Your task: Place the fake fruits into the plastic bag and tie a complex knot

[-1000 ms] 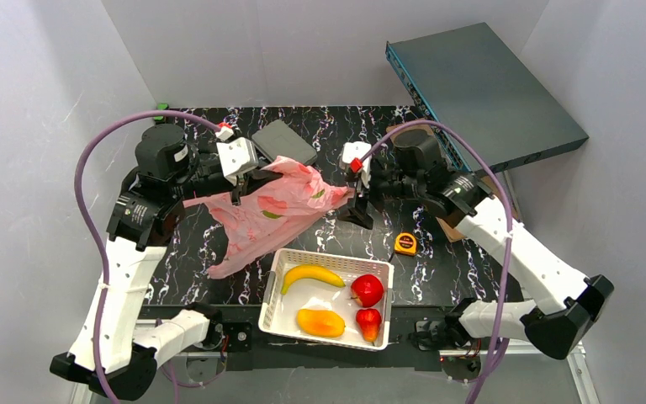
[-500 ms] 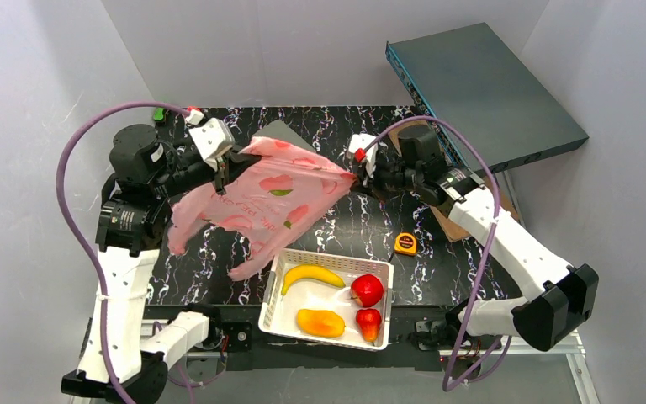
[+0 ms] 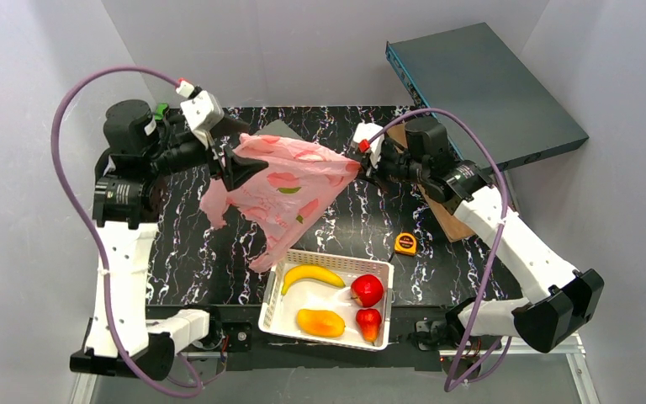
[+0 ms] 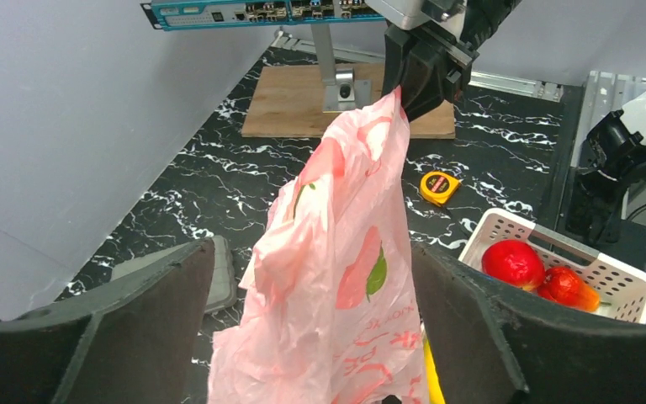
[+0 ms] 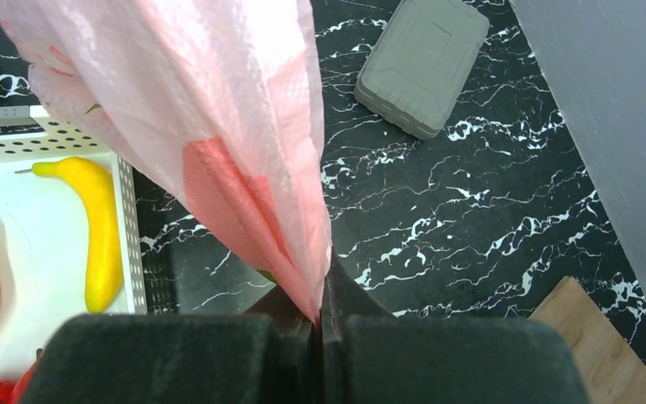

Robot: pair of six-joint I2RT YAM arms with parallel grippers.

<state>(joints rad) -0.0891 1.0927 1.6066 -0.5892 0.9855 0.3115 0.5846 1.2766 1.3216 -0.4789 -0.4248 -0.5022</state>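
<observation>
The pink plastic bag [image 3: 290,189] hangs stretched above the table. My right gripper [image 3: 358,166] is shut on its right corner, and the pinch shows in the right wrist view [image 5: 320,311]. My left gripper [image 3: 234,168] stands open, with the bag [image 4: 345,252] hanging loose between its wide fingers [image 4: 147,320]. The fake fruits lie in the white basket [image 3: 279,286]: a banana [image 3: 311,274], a mango [image 3: 320,322], an apple [image 3: 368,289] and a small red pointed fruit [image 3: 369,322]. No knot is in view.
A yellow tape measure [image 3: 405,244] lies right of the bag. A grey case [image 5: 425,63] sits at the back, partly behind the bag. A dark network switch [image 3: 484,88] leans at the back right above a wooden board [image 3: 446,223].
My right gripper closed on the bag's right corner. Then my left gripper opened and released its corner, so the left side of the bag droops.
</observation>
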